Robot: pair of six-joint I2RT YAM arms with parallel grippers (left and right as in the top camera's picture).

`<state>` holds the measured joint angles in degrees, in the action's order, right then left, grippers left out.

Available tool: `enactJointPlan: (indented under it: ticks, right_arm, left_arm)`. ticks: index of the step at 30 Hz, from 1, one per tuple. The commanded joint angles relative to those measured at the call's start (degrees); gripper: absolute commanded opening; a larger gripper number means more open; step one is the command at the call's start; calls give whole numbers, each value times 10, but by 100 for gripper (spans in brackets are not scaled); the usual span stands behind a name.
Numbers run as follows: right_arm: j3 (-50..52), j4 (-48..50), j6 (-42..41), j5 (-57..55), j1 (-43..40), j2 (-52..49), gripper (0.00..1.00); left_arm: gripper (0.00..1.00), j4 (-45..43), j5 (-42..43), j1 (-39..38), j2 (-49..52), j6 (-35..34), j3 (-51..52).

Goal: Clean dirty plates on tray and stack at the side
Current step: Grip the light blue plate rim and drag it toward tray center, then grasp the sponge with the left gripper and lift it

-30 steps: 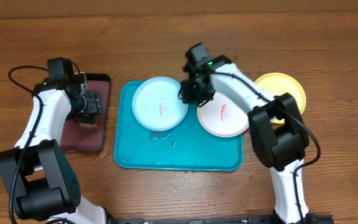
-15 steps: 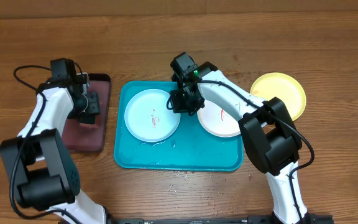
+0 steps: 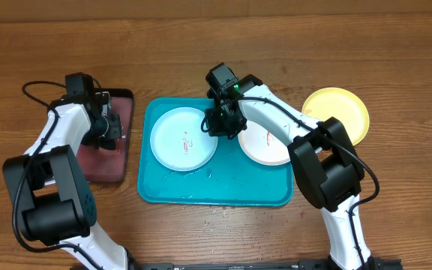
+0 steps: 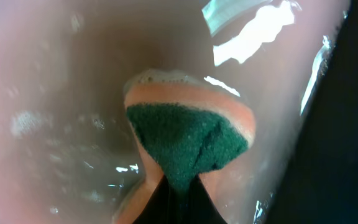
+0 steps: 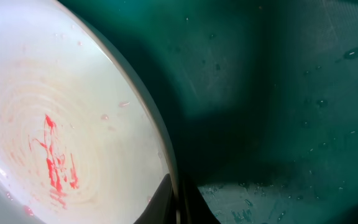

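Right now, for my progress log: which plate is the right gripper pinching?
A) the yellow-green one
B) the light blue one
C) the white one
B: in the right wrist view the right gripper is closed on the rim of the light blue plate, which lies on the left part of the tray.

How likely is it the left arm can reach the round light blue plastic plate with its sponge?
Probably yes. The left gripper holds the sponge in the small black-rimmed tray beside the turquoise plastic tray, nothing between. The right gripper pinches only the light blue plate's right rim, centre uncovered.
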<state>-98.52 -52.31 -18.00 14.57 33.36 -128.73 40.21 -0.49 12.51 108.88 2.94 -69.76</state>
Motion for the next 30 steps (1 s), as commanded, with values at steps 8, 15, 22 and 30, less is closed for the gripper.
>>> enactJointPlan:
  ticks: [8,15,22,30]
  right_arm:
    - [-2,1,-3,-10,-3,13,4]
    - [-2,1,-3,-10,-3,13,4]
    - [-2,1,-3,-10,-3,13,4]
    - [-2,3,-3,-10,-3,13,4]
  left_arm:
    - [5,31,190,65,-127,16,-5]
    - [4,14,201,101,-216,37,40]
    - [4,-102,288,142,-323,31,173]
    - [4,-201,321,164,-286,-4,221]
